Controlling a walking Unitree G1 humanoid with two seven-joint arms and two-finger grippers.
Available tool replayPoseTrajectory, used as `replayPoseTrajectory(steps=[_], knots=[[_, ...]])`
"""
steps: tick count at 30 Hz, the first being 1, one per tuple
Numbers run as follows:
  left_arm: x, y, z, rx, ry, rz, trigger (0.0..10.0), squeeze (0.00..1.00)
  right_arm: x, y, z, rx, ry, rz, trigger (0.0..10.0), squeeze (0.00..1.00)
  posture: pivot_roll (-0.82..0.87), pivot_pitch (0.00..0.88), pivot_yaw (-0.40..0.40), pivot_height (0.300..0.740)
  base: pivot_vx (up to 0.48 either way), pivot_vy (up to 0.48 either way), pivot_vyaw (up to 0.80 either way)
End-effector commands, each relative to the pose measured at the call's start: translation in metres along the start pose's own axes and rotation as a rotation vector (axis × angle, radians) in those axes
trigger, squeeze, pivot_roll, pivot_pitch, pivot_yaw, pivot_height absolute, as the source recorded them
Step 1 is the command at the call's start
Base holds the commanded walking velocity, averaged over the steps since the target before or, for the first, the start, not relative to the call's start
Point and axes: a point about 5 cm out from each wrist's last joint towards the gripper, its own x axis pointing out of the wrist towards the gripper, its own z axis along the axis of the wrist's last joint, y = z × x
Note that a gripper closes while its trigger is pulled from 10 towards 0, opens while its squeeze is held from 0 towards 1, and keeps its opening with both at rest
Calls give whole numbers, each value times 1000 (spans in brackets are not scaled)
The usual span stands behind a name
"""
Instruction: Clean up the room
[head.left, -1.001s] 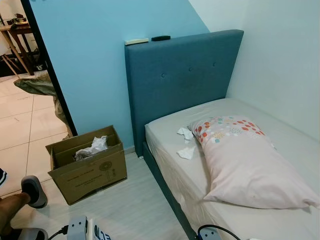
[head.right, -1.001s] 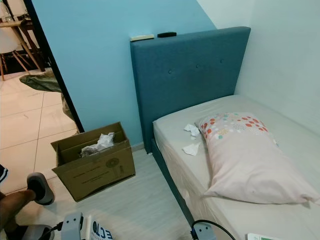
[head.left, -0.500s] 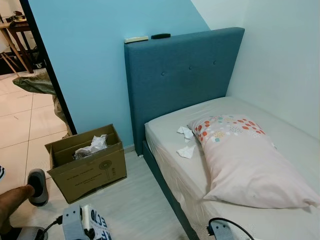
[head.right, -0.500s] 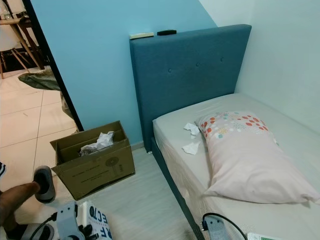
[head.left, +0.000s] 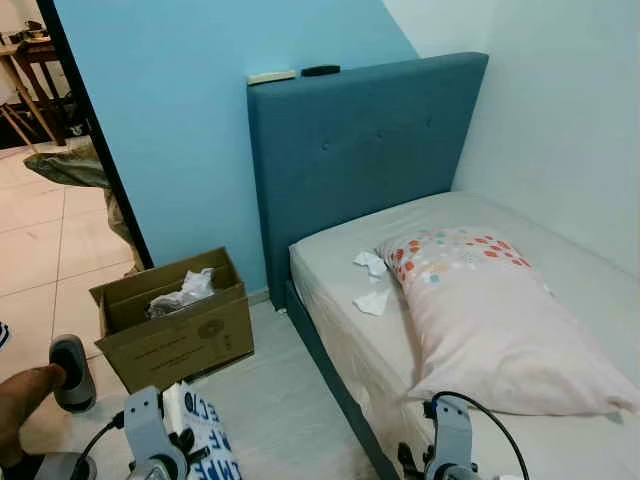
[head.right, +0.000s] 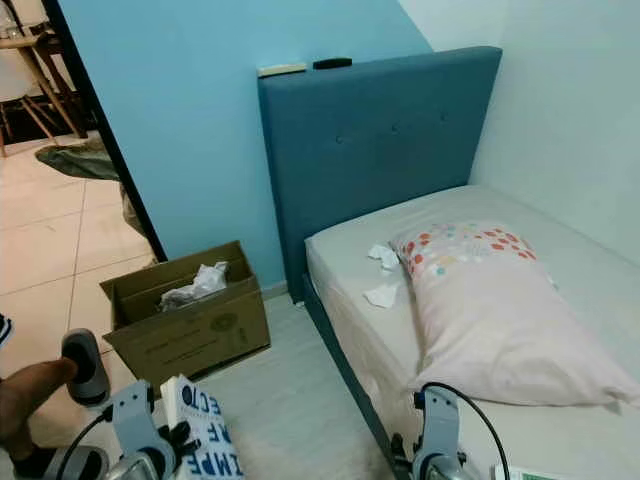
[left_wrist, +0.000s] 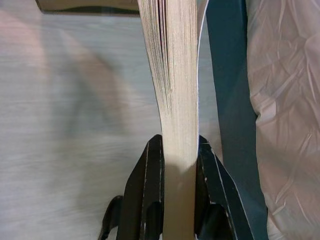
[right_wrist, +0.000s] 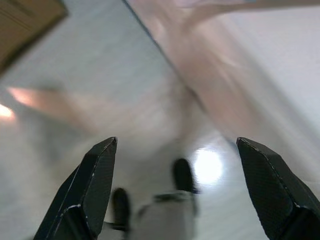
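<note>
Fingers (left_wrist: 150, 195) of the left claw (left_wrist: 177, 192) are clenched on a thick book (left_wrist: 175, 90), held on its edge above the pale wood floor (head.left: 270, 410), just beside the bed (head.left: 340, 290). The right claw (right_wrist: 180, 195) is released, its two fingers spread wide over the floor by the bed frame, though that view is blurry. Crumpled tissues (head.left: 372, 283) lie on the mattress next to a spotted pillow (head.left: 480, 320). A cardboard box (head.left: 175, 325) with crumpled paper inside sits on the floor near the blue headboard (head.left: 360, 160).
</note>
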Motion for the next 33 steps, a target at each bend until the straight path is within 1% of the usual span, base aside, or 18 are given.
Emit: replayPoseTrajectory(steps=[1, 7, 9, 10, 12, 13, 15, 17, 18, 20, 22, 24, 25, 26, 27, 28, 29, 33], knots=[[3, -8, 10, 20, -33, -59, 10000, 0, 2, 15, 8, 79, -42, 80, 10000, 0, -11, 0, -12, 740, 0, 0, 0], [7, -20, 20, -30, -76, -134, 10000, 0, 4, 23, 20, 202, -92, 140, 10000, 0, -9, 0, -14, 740, 0, 0, 0], [9, -28, 29, -70, -112, -199, 10000, 0, 4, 21, 31, 330, -142, 155, 10000, 0, -6, 0, -15, 740, 0, 0, 0], [9, -28, 29, -70, -112, -199, 10000, 0, 4, 21, 31, 330, -142, 155, 10000, 0, -6, 0, -15, 740, 0, 0, 0], [10, -36, 44, -165, -168, -309, 10000, 0, 4, 19, 47, 493, -215, 207, 10000, 0, -10, 0, -12, 740, 0, 0, 0], [10, -36, 44, -165, -168, -309, 10000, 0, 4, 19, 47, 493, -215, 207, 10000, 0, -10, 0, -12, 740, 0, 0, 0], [10, -40, 51, -231, -193, -383, 10000, 0, 3, 20, 55, 568, -256, 254, 10000, 0, -10, 0, -11, 740, 0, 0, 0], [9, -49, 58, -305, -206, -530, 10000, 0, 2, 23, 67, 650, -308, 339, 10000, 0, -15, 0, -10, 740, 0, 0, 0], [9, -49, 58, -305, -206, -530, 10000, 0, 2, 23, 67, 650, -308, 339, 10000, 0, -15, 0, -10, 740, 0, 0, 0], [6, -62, 58, -314, -183, -705, 10000, 0, 0, 32, 78, 699, -346, 470, 10000, 0, -20, 0, -10, 740, 0, 0, 0], [6, -62, 58, -314, -183, -705, 10000, 0, 0, 32, 78, 699, -346, 470, 10000, 0, -20, 0, -10, 740, 0, 0, 0], [2, -77, 56, -312, -157, -859, 10000, 0, -2, 40, 84, 759, -363, 578, 10000, 0, -21, 0, -13, 740, 0, 0, 0], [2, -77, 56, -312, -157, -859, 10000, 0, -2, 40, 84, 759, -363, 578, 10000, 0, -21, 0, -13, 740, 0, 0, 0], [-1, -88, 56, -316, -153, -967, 10000, 0, -3, 43, 85, 815, -366, 642, 10000, 0, -18, 0, -16, 740, 0, 0, 0], [-3, -93, 58, -320, -160, -1014, 10000, 0, -4, 44, 84, 826, -367, 677, 10000, 0, -18, 0, -16, 740, 0, 0, 0], [-3, -93, 58, -320, -160, -1014, 10000, 0, -4, 44, 84, 826, -367, 677, 10000, 0, -18, 0, -16, 740, 0, 0, 0], [-6, -100, 64, -328, -185, -1102, 10000, 0, -7, 47, 84, 826, -370, 755, 10000, 0, -20, 0, -16, 740, 0, 0, 0], [-10, -105, 72, -332, -209, -1188, 10000, 0, -10, 51, 84, 820, -374, 835, 10000, 0, -22, 0, -17, 740, 0, 0, 0]])
